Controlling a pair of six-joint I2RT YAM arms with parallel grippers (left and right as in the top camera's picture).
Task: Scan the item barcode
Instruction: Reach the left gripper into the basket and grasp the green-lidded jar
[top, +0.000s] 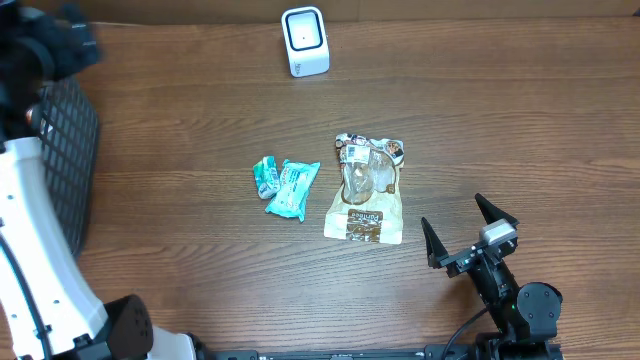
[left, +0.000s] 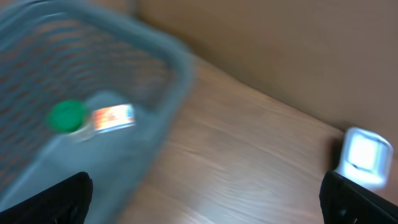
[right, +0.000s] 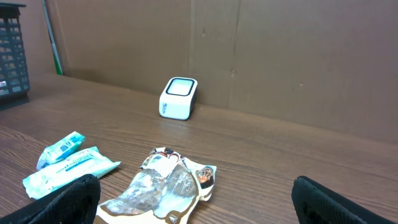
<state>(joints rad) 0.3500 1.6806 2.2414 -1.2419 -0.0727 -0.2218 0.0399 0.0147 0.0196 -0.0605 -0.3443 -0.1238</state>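
The left gripper (left: 205, 190) and right gripper (top: 452, 212) are being held wide open, with nothing gripped. The snack bag (top: 365, 190) is being borne flat by the wooden table (top: 520, 120), between the right gripper and the scanner (top: 305, 40). The table is being backed by a cardboard wall (right: 280, 62).

Blurred view of a grey mesh basket (left: 168, 56) on the wooden table (left: 249, 155) holding a green-capped item (left: 67, 116) and an orange-and-white packet, a white scanner (left: 365, 155) at the table's far edge, and the left gripper (left: 208, 205) spread wide with nothing between its dark fingertips (left: 53, 200).
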